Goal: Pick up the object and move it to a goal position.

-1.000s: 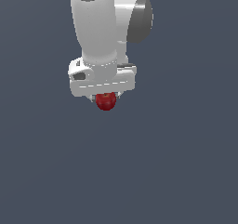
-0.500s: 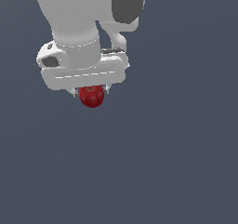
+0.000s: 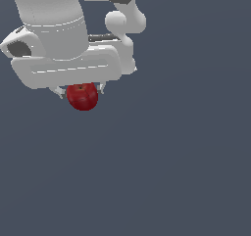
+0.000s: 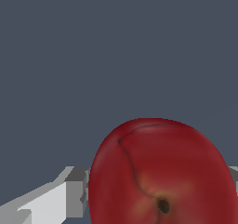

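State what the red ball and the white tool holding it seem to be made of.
Red ball: looks like glossy apple skin, smooth with soft highlights, a dark stem dimple and a faint crease; it is a render, so uncertain. Tool: matte white, plastic-like housing; the fingers look flat grey, material unclear.

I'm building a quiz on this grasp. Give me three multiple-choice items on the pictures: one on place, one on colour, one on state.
1. Where is the apple?
A. between the fingers
B. on the floor, apart from the arm
C. on top of the arm

2. What colour is the apple?
A. green
B. dark red
C. yellow

3. What is the gripper doing?
A. open and empty
B. shut on the apple
C. out of view

Key: 1 A, a finger shows on each side of it; 2 B, glossy dark red in both views; 3 B, the apple hangs under the hand.
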### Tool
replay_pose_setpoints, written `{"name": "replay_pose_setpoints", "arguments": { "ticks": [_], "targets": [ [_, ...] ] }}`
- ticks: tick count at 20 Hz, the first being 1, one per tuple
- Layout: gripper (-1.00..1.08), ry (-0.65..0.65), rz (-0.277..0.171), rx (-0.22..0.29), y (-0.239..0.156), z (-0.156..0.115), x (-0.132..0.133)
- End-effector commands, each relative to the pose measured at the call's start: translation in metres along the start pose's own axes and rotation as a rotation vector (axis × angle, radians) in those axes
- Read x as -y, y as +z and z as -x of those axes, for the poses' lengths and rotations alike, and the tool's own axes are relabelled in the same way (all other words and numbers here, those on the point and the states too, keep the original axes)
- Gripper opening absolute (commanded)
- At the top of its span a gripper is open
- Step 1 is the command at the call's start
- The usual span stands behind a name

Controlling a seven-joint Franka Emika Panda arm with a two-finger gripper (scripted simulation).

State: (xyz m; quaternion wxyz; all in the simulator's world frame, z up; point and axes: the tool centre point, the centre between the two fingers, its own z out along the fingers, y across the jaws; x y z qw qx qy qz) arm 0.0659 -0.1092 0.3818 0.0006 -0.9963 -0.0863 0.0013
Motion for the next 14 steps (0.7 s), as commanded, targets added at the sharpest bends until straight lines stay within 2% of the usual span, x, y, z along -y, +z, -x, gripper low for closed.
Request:
{"name": "replay_pose_setpoints", "arguments": {
  "ticks": [1,14],
  "targets": [
    [-1.0,0.0,0.001,-0.002,-0.009,-0.003,-0.005],
    [-1.0,0.0,0.001,-0.002,-0.021,-0.01,-0.014]
  ]
}}
